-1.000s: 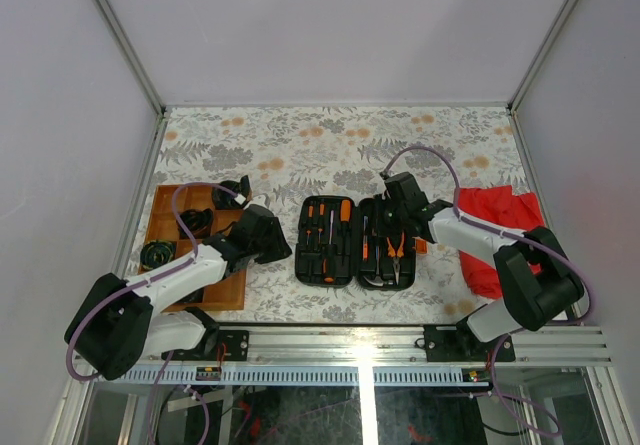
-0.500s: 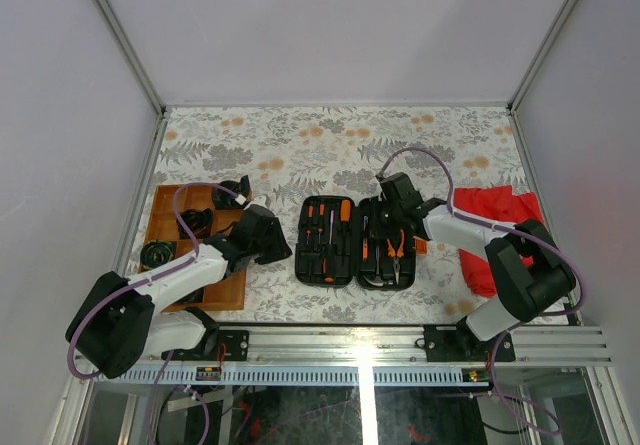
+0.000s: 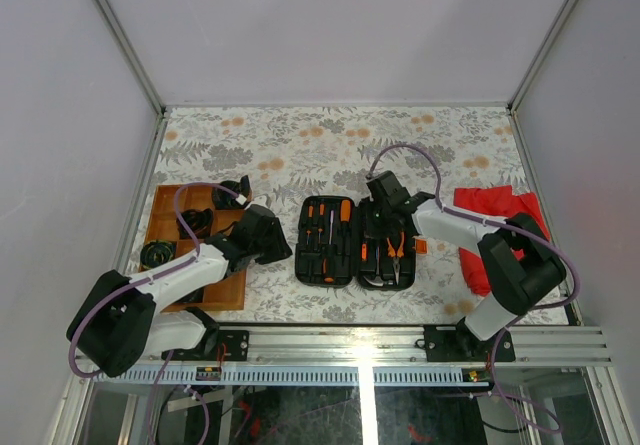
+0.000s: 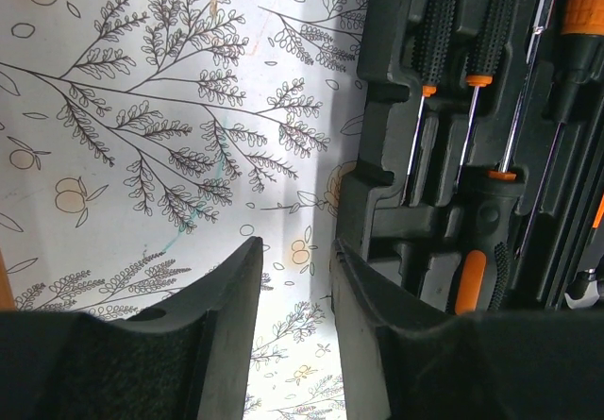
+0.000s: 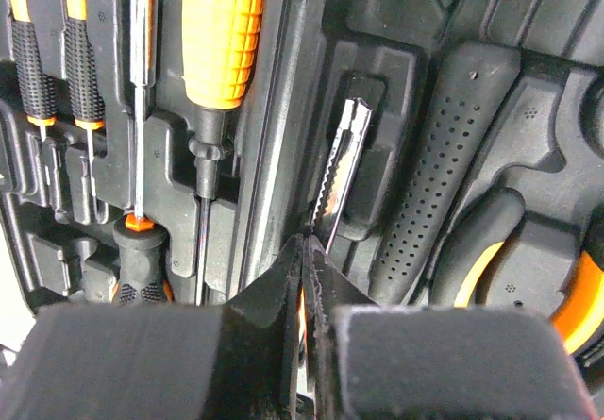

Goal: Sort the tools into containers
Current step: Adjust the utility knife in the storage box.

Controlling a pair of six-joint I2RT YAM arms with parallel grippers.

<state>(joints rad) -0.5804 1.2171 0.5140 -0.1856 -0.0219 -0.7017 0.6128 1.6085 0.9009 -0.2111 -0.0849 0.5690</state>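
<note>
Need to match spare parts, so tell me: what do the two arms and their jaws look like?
Both the left arm and right arm have smooth white link shells joined by bulky black joint housings. A thin purple cable loops loosely outside each arm to the wrist. The jaws are matte black wedges with a grainy texture. No markings are visible.

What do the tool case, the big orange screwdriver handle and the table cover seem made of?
Tool case: matte black moulded plastic, judging by its shaped recesses and rounded edges. Screwdriver handle: orange plastic or rubber, moulded with a grid of ribs; which, unclear. Table cover: smooth white sheet printed with branches and fruit; cloth or vinyl, cannot tell.
</note>
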